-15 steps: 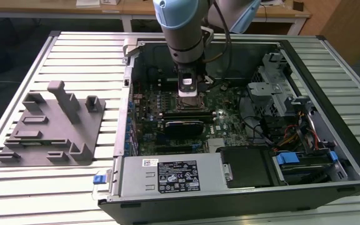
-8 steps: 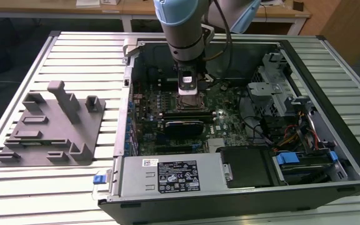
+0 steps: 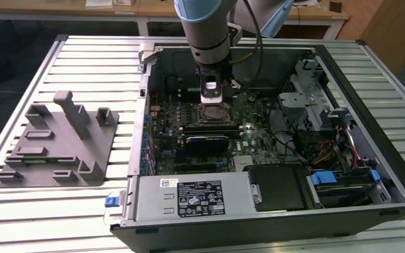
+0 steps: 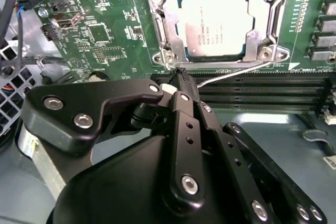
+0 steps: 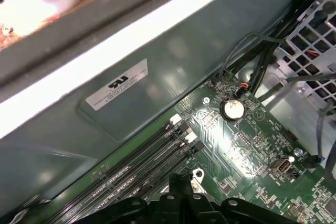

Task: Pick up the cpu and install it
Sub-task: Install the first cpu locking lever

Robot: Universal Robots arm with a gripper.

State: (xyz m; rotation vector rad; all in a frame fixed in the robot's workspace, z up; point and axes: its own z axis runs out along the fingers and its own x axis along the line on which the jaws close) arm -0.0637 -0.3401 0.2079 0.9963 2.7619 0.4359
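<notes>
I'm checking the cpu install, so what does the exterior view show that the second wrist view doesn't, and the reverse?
Exterior view: the grey fixture lying beside the open computer case. Second wrist view: the cpu seated in its socket frame, with memory slots alongside. Both: the gripper, shut, at the socket frame's edge, over the green motherboard.
</notes>
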